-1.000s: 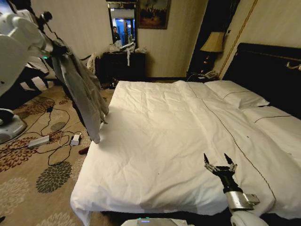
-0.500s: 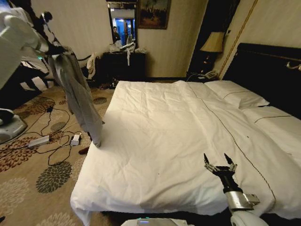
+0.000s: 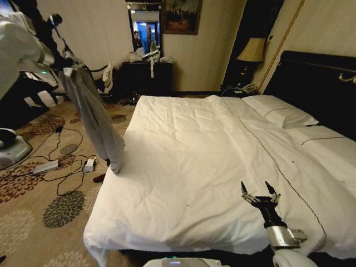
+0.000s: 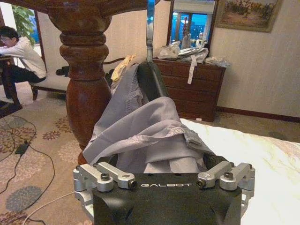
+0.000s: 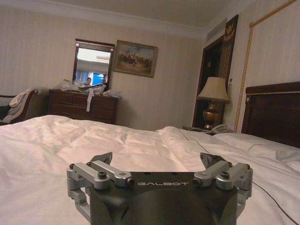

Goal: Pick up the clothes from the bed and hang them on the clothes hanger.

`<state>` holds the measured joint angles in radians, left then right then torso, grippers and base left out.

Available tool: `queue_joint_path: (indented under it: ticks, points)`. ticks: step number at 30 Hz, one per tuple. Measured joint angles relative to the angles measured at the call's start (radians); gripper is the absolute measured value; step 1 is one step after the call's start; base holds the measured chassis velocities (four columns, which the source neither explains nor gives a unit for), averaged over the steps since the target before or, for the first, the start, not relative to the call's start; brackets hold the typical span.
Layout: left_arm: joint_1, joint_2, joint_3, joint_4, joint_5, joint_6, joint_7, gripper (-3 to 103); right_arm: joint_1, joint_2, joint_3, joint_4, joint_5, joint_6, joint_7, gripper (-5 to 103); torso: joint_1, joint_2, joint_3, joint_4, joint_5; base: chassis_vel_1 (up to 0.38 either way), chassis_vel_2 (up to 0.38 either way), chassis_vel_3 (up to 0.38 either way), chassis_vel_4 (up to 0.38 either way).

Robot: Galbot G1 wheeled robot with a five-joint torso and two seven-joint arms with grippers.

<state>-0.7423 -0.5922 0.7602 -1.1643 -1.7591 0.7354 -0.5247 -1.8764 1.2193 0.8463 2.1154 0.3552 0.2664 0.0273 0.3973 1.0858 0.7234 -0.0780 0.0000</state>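
The clothes (image 3: 92,114), a light grey shirt, hang in a long fold to the left of the bed (image 3: 194,156), over the carpet. My left gripper (image 3: 62,62) is open around their top, high at the far left. In the left wrist view the grey fabric (image 4: 145,136) bunches between the fingers and drapes against the dark clothes hanger (image 4: 151,77), whose metal hook (image 4: 150,23) rises beside a turned wooden coat stand (image 4: 86,79). My right gripper (image 3: 260,192) stands open over the white duvet near the bed's front edge, holding nothing.
Cables and power adapters (image 3: 61,161) lie on the patterned carpet left of the bed. A dark dresser (image 3: 147,75) with a mirror stands at the far wall, and a lamp (image 3: 253,50) by the dark headboard (image 3: 317,89). Pillows (image 3: 278,111) lie at the right.
My left gripper has opened; the shirt still hangs by the bed's edge, and the fabric now hangs straighter and narrower. The right arm has not moved.
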Motion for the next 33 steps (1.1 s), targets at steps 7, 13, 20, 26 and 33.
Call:
queue_joint_path:
  ticks: [7, 13, 20, 26, 33]
  points:
    - [0.025, 0.058, -0.035, -0.103, -0.003, 0.000, -0.012, 100, 0.000, 0.000, 0.000, 0.000, 0.000, 0.000, 0.000, 100, 0.000, 0.000, 0.000, 0.0003, -0.0001, 0.000, 0.000, 0.000, 0.000]
    - [0.034, 0.086, -0.059, -0.178, -0.014, 0.000, -0.030, 100, 0.000, 0.000, 0.000, 0.000, 0.000, 0.000, 0.000, 100, 0.000, 0.000, 0.000, 0.0000, 0.0001, 0.000, 0.000, 0.000, 0.000]
    - [0.075, 0.132, -0.124, -0.265, -0.021, 0.000, -0.036, 100, 0.000, 0.000, 0.000, 0.000, 0.000, 0.000, 0.000, 100, 0.000, 0.000, 0.000, 0.0001, 0.0001, 0.000, 0.000, 0.000, 0.000]
    - [0.281, 0.219, -0.358, -0.427, -0.022, 0.000, -0.025, 100, 0.000, 0.000, 0.000, 0.000, 0.000, 0.000, 0.000, 100, 0.000, 0.000, 0.000, 0.0004, 0.0000, 0.000, 0.000, 0.000, 0.000]
    - [0.444, 0.314, -0.474, -0.586, 0.020, -0.057, 0.064, 100, 0.000, 0.000, 0.000, 0.000, 0.000, 0.000, 0.000, 100, 0.000, 0.000, 0.000, 0.0001, 0.0001, 0.000, 0.000, 0.000, 0.000]
